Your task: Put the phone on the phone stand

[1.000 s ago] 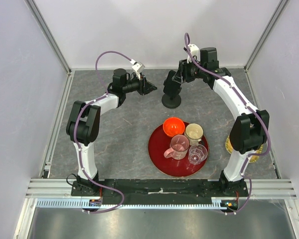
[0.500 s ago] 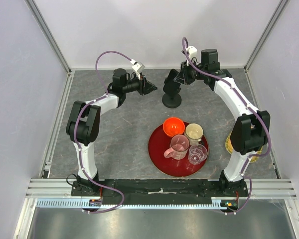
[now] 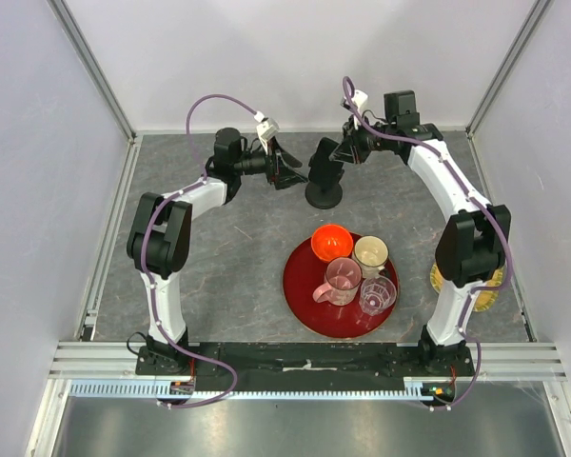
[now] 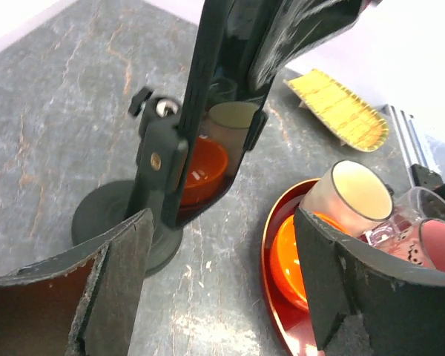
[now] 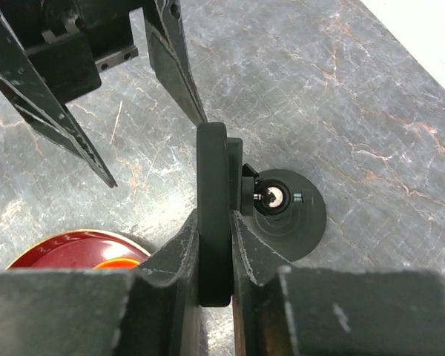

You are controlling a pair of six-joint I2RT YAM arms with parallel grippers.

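the phone point(image 5: 211, 170) stands on edge, close to upright, against the cradle of the phone stand point(image 5: 289, 215), above the stand's round disc base. both sit at the far middle of the grey marbled bench point(image 3: 219, 238).

the right hand point(image 5: 213, 237) holds the phone. in the right wrist view its two fingers point(image 5: 176, 256) press on the phone's two flat faces, with the thin edge showing between them.

the left hand point(image 4: 219, 256) is spread wide and grips nothing. its fingertips point at the phone and stand from the other side. whether one tip touches the phone cannot be told.

from above, the two hands face each other across the stand, the left hand on its left and the right hand on its right.

nearer the arm bases and apart from the stand lies a round red tray point(image 3: 298, 286). it carries an orange bowl point(image 3: 331, 241), a cream cup point(image 3: 370, 253), a pink mug point(image 3: 343, 276) and a clear glass point(image 3: 378, 293), all set close together.

a yellow dish point(image 3: 440, 279) lies near the bench's right edge, partly hidden by the right arm.
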